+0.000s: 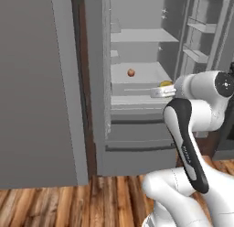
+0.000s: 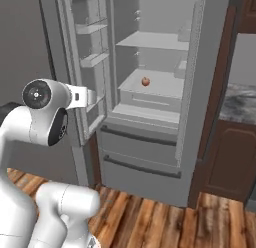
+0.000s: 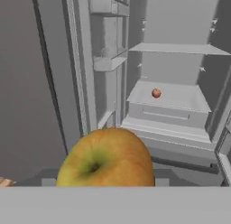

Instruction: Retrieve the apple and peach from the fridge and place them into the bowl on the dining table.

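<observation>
Fingertips hidden behind apple (image 3: 107, 157); gripper (image 1: 163, 90) half-spread, clamped on that apple, outside the open fridge (image 2: 150, 137). Peach (image 3: 156, 93) small, on the fridge's lower shelf, mid-shelf

You're looking at a home kitchen: an open grey fridge (image 2: 150, 92) with bare shelves, dark brown cabinets (image 2: 225, 157) under a stone counter (image 2: 239, 104), and a wooden plank floor (image 1: 55, 205).
</observation>
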Motion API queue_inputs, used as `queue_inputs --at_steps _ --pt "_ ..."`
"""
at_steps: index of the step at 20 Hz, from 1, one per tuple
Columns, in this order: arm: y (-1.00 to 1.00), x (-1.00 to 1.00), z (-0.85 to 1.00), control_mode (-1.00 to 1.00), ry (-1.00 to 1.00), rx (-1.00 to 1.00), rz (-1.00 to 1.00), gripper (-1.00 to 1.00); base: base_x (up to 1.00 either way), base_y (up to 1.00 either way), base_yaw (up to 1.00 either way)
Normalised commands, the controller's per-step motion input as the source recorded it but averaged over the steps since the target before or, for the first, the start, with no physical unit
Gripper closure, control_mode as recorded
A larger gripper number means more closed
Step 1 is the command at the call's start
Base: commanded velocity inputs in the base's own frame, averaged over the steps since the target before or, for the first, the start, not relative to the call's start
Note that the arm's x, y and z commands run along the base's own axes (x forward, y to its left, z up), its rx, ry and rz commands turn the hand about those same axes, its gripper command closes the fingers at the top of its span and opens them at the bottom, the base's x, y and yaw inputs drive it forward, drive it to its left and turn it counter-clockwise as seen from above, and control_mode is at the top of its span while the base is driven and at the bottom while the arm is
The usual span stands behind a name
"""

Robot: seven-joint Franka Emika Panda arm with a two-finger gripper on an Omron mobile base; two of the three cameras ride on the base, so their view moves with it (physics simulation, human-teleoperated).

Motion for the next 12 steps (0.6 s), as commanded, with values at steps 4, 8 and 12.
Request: queue_inputs --at_steps 4,8,12 --pt "0.00 0.00 0.00 1.00 0.00 0.00 0.00 1.00 -0.10 0.02 0.64" --pt "0.00 0.00 0.00 1.00 0.00 0.00 0.00 1.00 -0.14 0.02 0.69" --pt "0.00 0.00 0.00 1.00 0.00 0.00 0.00 1.00 -0.08 0.06 0.65"
